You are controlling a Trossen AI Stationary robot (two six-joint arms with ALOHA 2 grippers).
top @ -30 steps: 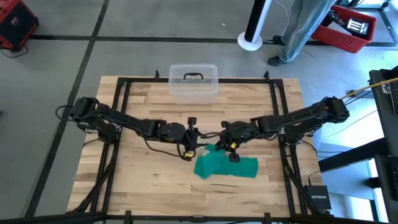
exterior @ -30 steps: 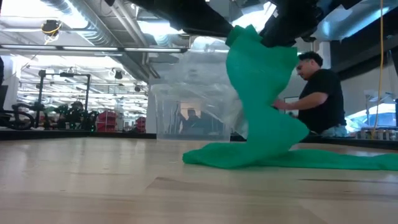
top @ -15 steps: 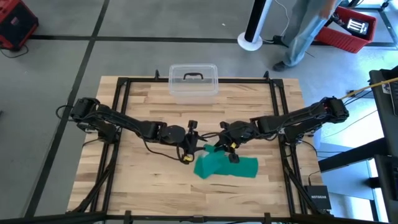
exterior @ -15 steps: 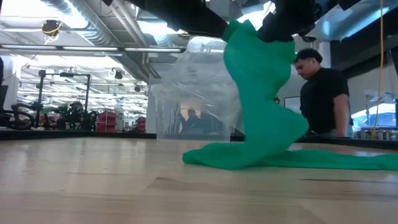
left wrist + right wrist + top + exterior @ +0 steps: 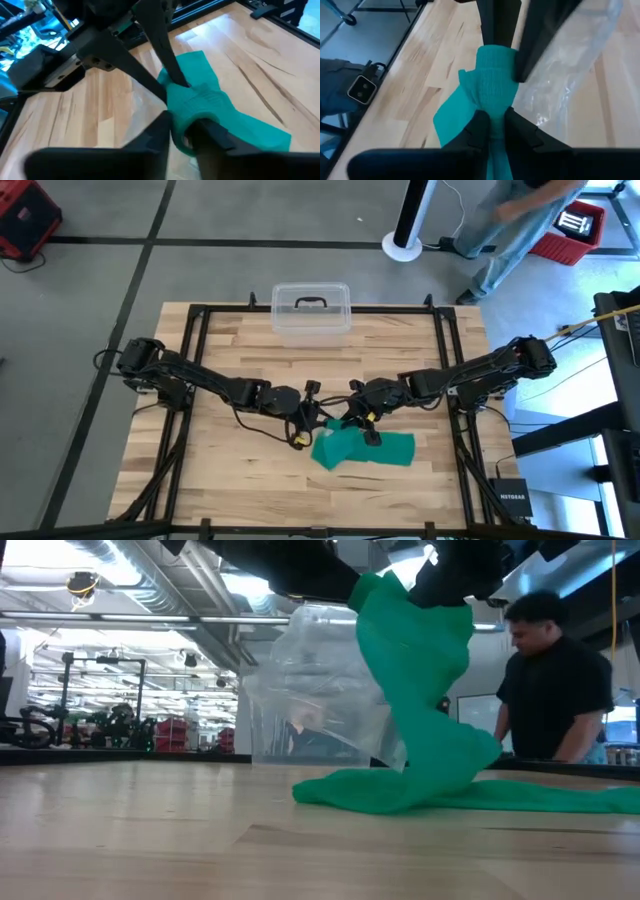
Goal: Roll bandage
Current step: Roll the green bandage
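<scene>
Since one second ago, the left hand (image 5: 318,418) has moved in toward the teal-green soft fabric bandage (image 5: 362,447) and its fingers now pinch the raised end; before, they stood wider and a little apart from it. The right hand (image 5: 350,419) pinches the same raised end from the other side, as before. The person in dark clothes (image 5: 553,690) behind the bench has walked further to the side.

The bandage hangs from both hands near the middle of the light wooden bench (image 5: 230,470). Its lower part lies flat, with the long axis running toward the right arm's side. Clear plastic film lies beside it on the far side, with open wood elsewhere, wide at the near edge. The clear plastic box with a dark handle (image 5: 311,311) stands at the far edge, well apart.
</scene>
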